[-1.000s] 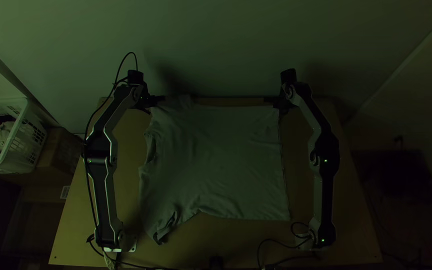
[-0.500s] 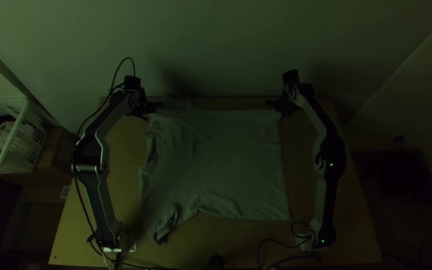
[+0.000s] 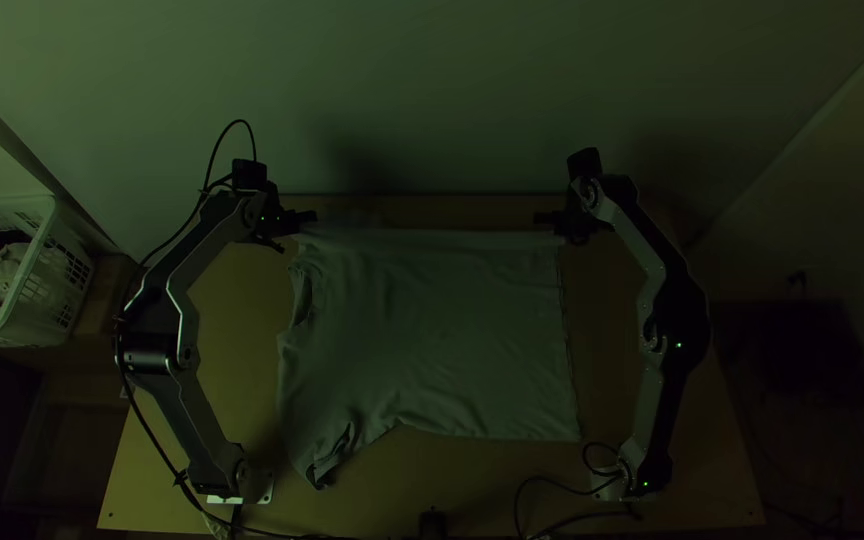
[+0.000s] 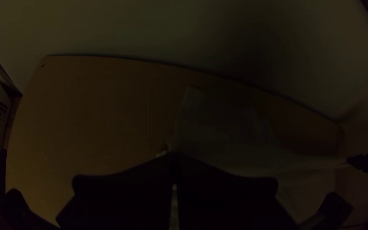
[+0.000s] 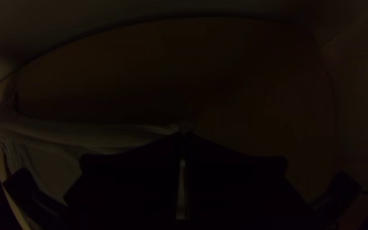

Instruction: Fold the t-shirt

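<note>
The t-shirt [image 3: 452, 340] lies mostly spread on the wooden table [image 3: 242, 370], between the two arms, with its long far edge drawn into a nearly straight line from one gripper to the other. The left gripper [image 3: 309, 217] is at the shirt's far left corner, near the table's far edge. In the left wrist view its two black fingers [image 4: 124, 196] meet at the tips, clenched on a pinch of the shirt, with a thin slit between them lower down; a loose flap of cloth extends past the tips towards the wall [image 3: 452, 90]. The right gripper [image 3: 542, 218] is at the far right corner. Its jaws are likewise closed at the tips, grasping the cloth, and a small tuft (pale, and faint in this dim light) protrudes just past them in the right wrist view. The neck opening [image 3: 302, 295] faces the left arm, and the bottom hem [image 3: 569, 360] runs down the side nearer the right arm. One sleeve [image 3: 327, 465] points towards the table's near edge, slightly bunched at its cuff. A white laundry basket [image 3: 42, 285], holding cloth items, stands beyond the table's left side.
</note>
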Controlling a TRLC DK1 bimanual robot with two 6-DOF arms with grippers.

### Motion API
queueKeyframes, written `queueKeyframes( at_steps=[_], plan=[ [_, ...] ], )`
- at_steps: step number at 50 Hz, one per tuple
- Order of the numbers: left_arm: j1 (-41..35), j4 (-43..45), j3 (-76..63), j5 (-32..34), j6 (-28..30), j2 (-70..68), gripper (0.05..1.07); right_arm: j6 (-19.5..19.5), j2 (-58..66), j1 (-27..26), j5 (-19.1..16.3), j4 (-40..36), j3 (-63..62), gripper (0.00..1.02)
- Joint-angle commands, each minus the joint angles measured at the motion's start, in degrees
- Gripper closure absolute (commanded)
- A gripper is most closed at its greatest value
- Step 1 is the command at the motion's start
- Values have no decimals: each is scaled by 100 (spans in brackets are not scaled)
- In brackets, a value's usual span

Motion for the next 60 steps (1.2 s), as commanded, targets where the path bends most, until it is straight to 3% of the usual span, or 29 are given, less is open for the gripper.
queueKeyframes(
  at_steps=[1,60],
  plan=[
    [88,52,-339,-20,45,-435,105,-40,-406,33,81,13,-285,100],
    [-343,746,-3731,-46,-368,-2544,105,39,-2348,270,195,865,-3809,100]
  ],
)
